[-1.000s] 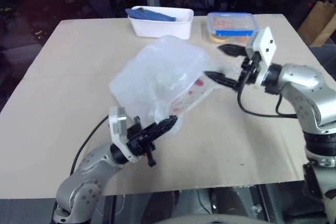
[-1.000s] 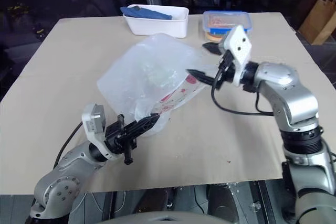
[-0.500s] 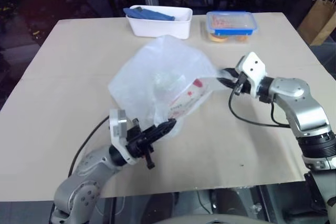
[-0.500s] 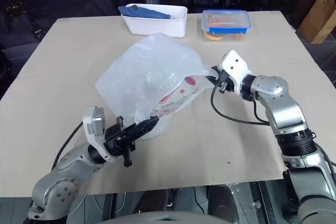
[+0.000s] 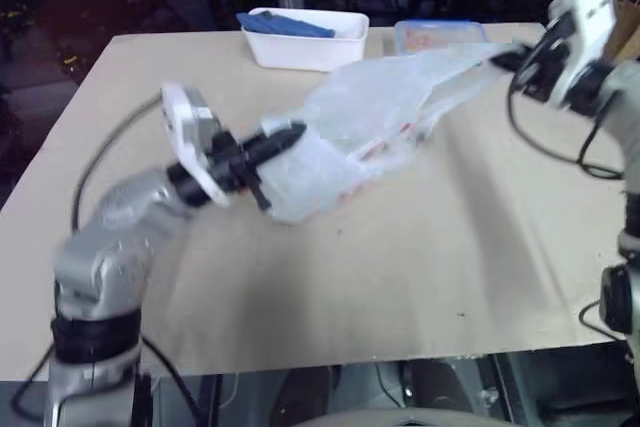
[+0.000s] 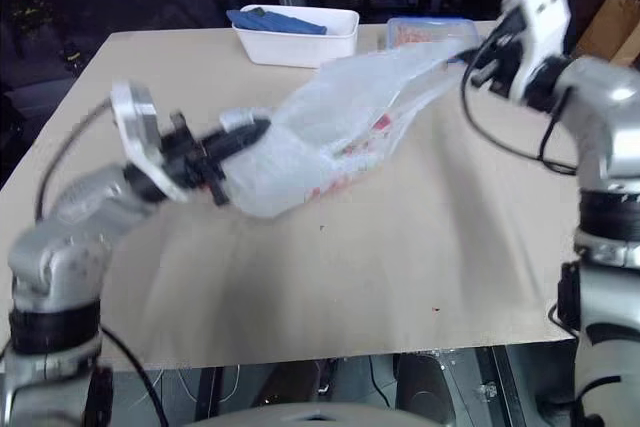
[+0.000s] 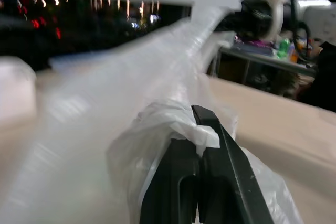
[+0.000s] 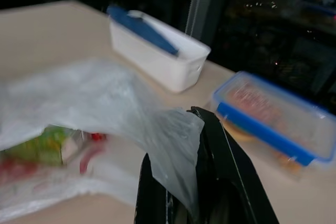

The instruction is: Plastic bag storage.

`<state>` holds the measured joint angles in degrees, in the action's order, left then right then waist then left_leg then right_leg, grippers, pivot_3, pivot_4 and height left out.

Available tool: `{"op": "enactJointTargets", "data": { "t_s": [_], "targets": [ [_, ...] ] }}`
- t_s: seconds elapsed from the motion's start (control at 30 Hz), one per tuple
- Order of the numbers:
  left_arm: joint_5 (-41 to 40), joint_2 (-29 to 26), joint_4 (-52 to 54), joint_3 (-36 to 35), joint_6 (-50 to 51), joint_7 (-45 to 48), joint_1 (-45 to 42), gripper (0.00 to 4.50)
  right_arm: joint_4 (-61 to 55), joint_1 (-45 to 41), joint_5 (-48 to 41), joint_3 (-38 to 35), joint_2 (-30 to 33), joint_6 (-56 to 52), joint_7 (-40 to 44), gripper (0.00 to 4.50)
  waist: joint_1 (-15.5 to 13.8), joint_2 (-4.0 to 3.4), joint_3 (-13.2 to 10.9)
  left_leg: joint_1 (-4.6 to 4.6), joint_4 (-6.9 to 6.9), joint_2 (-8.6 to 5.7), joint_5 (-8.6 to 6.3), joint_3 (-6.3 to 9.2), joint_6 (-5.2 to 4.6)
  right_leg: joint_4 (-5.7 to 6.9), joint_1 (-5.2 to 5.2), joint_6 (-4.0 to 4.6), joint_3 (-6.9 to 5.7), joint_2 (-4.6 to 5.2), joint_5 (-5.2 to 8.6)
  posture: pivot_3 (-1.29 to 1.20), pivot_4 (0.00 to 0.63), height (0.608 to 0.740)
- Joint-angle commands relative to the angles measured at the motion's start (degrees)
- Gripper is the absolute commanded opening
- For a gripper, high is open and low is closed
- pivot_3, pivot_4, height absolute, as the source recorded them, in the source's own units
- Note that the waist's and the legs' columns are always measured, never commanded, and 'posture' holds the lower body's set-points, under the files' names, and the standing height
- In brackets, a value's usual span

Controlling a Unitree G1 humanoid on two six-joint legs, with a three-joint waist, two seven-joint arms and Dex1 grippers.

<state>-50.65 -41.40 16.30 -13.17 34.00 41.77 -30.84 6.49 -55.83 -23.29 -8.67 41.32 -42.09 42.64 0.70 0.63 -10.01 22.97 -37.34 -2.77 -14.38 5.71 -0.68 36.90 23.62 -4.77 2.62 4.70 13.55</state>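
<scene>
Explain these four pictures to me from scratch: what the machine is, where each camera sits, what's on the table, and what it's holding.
This is a humanoid robot with two arms, each ending in a two-fingered black gripper. Two pictures come from cameras in its head, looking down over a table. The other two come from cameras on its wrists, looking along the fingers. The left gripper and the right gripper are each shut on part of the plastic bag, a crinkly translucent bag with red print, stretched between them above the table. At the table's far edge stand a white tub with something blue inside and a clear food box with a blue lid.
</scene>
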Motion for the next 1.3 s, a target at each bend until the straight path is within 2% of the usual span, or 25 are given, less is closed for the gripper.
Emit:
{"op": "enactJointTargets", "data": {
  "t_s": [0.03,0.27,0.4,0.47,0.53,0.6,0.7,0.73,0.77,0.83,0.97,1.07,1.23,1.3],
  "targets": [
    [3.4,-5.5,-10.5,-0.9,-1.6,5.9,-12.0,0.00,4.5,-7.6,-0.2,-4.2,3.5,0.5,-1.4,0.05,0.2,0.03,-0.2,0.07,0.03,0.00,0.05,0.01,0.08,-0.04,0.08,-0.01,-0.02,-0.01,-0.01,0.00,0.150,0.740],
    [15.3,-6.0,-33.3,3.3,-13.2,15.7,-26.2,0.00,9.1,-11.6,2.8,-3.5,4.3,1.5,-5.7,0.05,1.6,0.09,-0.2,0.12,0.27,-0.07,0.06,-0.44,0.11,-0.15,0.31,-0.05,-0.07,0.24,0.02,0.00,0.150,0.740],
    [19.5,-5.3,-40.9,4.9,-18.6,21.0,-28.0,0.00,6.0,-8.1,3.1,-1.3,5.8,-0.9,-3.6,0.05,1.9,0.09,-0.2,0.91,-0.02,-0.08,0.08,-0.48,0.13,0.17,1.24,-0.05,-0.03,0.25,0.01,0.00,0.150,0.740],
    [20.3,-4.9,-41.9,5.1,-19.2,23.1,-26.9,0.00,3.0,-5.0,1.4,-0.5,7.3,-4.1,-0.3,0.94,1.9,0.09,-0.2,0.91,-0.01,-0.08,0.08,-0.53,0.12,0.19,1.28,-0.04,-0.04,0.25,0.02,0.00,0.150,0.740],
    [21.2,-5.0,-42.3,5.0,-20.0,24.6,-25.7,0.54,-1.1,-1.9,-0.9,-0.1,8.8,-6.8,3.1,1.92,1.9,0.09,-0.2,0.91,-0.01,-0.08,0.07,-0.57,0.11,0.19,1.27,-0.05,-0.03,0.28,0.02,0.00,0.150,0.740],
    [21.0,-5.8,-41.6,4.9,-19.2,27.1,-23.9,1.20,-5.5,1.4,-4.0,-0.4,10.9,-8.8,7.6,2.81,1.9,0.09,-0.2,0.93,-0.05,-0.09,0.07,-0.56,0.11,0.21,1.27,-0.05,-0.04,0.29,0.01,0.00,0.150,0.740],
    [20.8,-6.6,-40.8,4.0,-18.1,28.8,-22.4,2.63,-9.4,4.2,-7.5,-1.2,13.3,-10.8,11.7,4.27,1.9,0.09,-0.2,0.93,-0.09,-0.09,0.07,-0.56,0.10,0.41,1.29,-0.05,-0.03,0.29,0.02,0.00,0.150,0.740],
    [20.5,-7.1,-40.1,3.9,-17.5,29.7,-21.6,3.00,-10.1,4.9,-8.5,-1.5,13.9,-11.2,12.8,4.48,1.9,0.09,-0.2,0.93,-0.14,-0.08,0.07,-0.56,0.10,0.57,1.30,-0.05,-0.03,0.28,0.02,0.00,0.150,0.740],
    [20.1,-7.6,-39.4,3.6,-16.7,30.6,-20.8,3.56,-10.7,5.6,-9.3,-1.6,14.8,-11.4,13.9,4.50,1.9,0.09,-0.2,0.92,-0.21,-0.08,0.07,-0.56,0.10,0.60,1.30,-0.05,-0.02,0.28,0.02,0.00,0.150,0.740],
    [18.6,-8.8,-38.1,2.7,-13.8,32.0,-19.5,4.38,-12.1,7.4,-11.2,-2.0,16.7,-11.6,17.1,4.50,1.9,0.09,-0.2,0.90,-0.35,-0.07,0.06,-0.57,0.08,0.67,1.29,-0.05,0.00,0.28,0.02,0.00,0.150,0.740],
    [14.1,-11.8,-35.3,-0.4,-5.4,34.2,-16.9,4.45,-11.8,7.3,-17.6,-5.9,16.5,-13.2,20.0,4.50,1.8,0.08,-0.3,0.90,-0.81,-0.05,-0.08,-0.55,-0.14,1.04,1.24,-0.07,-0.02,0.27,0.02,0.00,0.150,0.740],
    [12.9,-12.7,-34.6,-2.9,-2.4,32.4,-15.2,4.45,-9.9,5.9,-21.1,-9.2,14.2,-12.9,18.4,4.50,1.8,0.09,-0.3,0.78,-0.96,-0.01,-0.09,-0.50,-0.16,1.13,1.10,-0.10,-0.03,0.25,-0.01,0.00,0.150,0.740],
    [14.9,-13.9,-32.3,-5.9,-2.3,28.9,-7.5,4.45,-1.8,4.0,-19.2,-14.4,9.8,-7.1,10.4,4.50,1.7,0.08,-0.3,0.71,-0.98,0.03,-0.08,-0.44,-0.16,1.18,1.08,-0.12,0.03,0.23,-0.06,0.00,0.150,0.740],
    [14.7,-13.1,-29.8,-9.2,-2.0,26.2,-0.3,4.45,2.4,9.9,-15.9,-17.8,8.8,0.9,9.4,4.50,1.6,0.24,-0.1,0.78,-0.97,0.04,-0.08,-0.43,-0.14,1.16,1.13,-0.11,0.01,0.25,-0.06,0.00,0.150,0.740]
  ]
}}
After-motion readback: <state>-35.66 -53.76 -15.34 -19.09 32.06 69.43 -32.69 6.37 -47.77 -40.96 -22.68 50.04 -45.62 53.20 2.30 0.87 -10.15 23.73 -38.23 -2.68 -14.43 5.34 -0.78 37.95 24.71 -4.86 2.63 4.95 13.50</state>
